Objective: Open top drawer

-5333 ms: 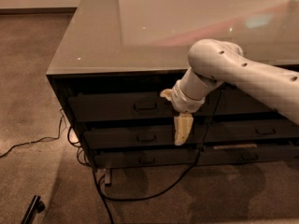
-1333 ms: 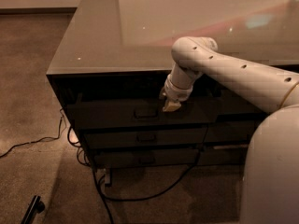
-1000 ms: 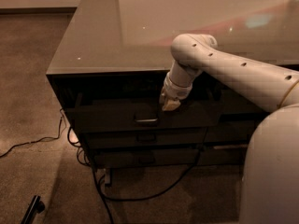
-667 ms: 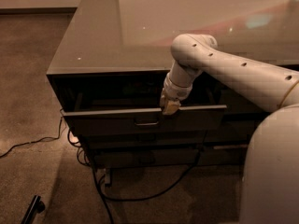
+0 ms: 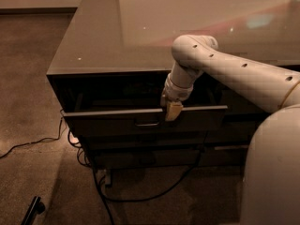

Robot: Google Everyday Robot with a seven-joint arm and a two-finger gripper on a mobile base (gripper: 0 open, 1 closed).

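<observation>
The top drawer [image 5: 105, 121] is a wide dark grey drawer in the cabinet under the glossy counter, and it stands pulled out a little way. Its small rectangular handle [image 5: 146, 123] sits at the centre of the front panel. My gripper [image 5: 171, 109] is at the panel's top edge, just right of the handle, with its tan tip hanging over the front face. The white arm reaches in from the right. The drawer's inside is dark and mostly hidden.
Below the open drawer is a shallower dark drawer [image 5: 140, 143]. Black cables [image 5: 140, 197] trail over the carpet under the cabinet and off to the left. A black object [image 5: 33, 210] lies at the lower left. My white body [image 5: 274, 172] fills the lower right.
The gripper came down to the top drawer's handle area. Then the drawer slid out towards the camera with the gripper at its front.
</observation>
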